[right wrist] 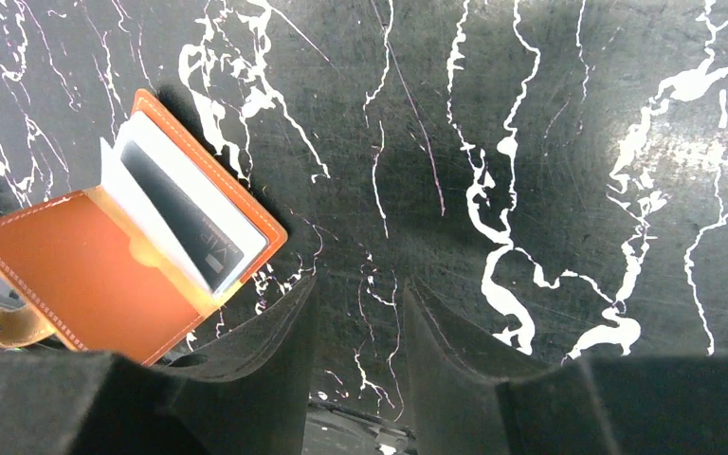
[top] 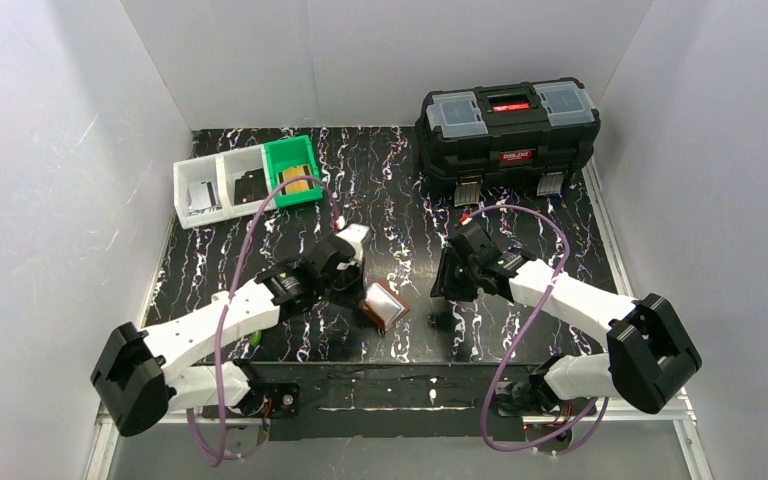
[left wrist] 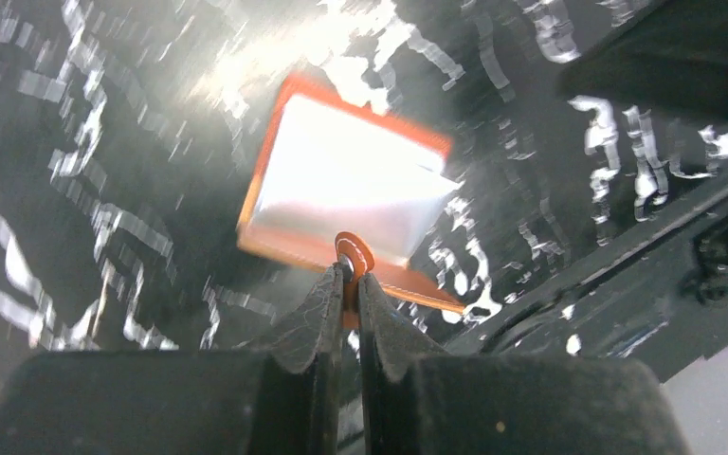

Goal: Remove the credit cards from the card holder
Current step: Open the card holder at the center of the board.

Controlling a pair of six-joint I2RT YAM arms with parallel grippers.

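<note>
1. Top view: the card holder (top: 383,305) hangs open above the black marbled table (top: 380,190), close to the near edge and between the two arms. The left gripper (top: 358,285) meets it from the far left. The right gripper (top: 443,290) hangs just to its right, apart from it.
2. Left wrist view: the left gripper (left wrist: 352,275) is pinched tight on the snap tab (left wrist: 354,254), with the glossy pockets splayed just beyond the fingertips. That anchor likely needs to hold firm against the pull.
3. Right wrist view: the right gripper (right wrist: 355,284) has its jaws apart with nothing between them. The card holder (right wrist: 76,275) lies left of the fingers, not touching them. The credit cards (right wrist: 185,213) show in its pocket. I judge it should shift left, pinch only a card edge, and draw it straight out.
</note>
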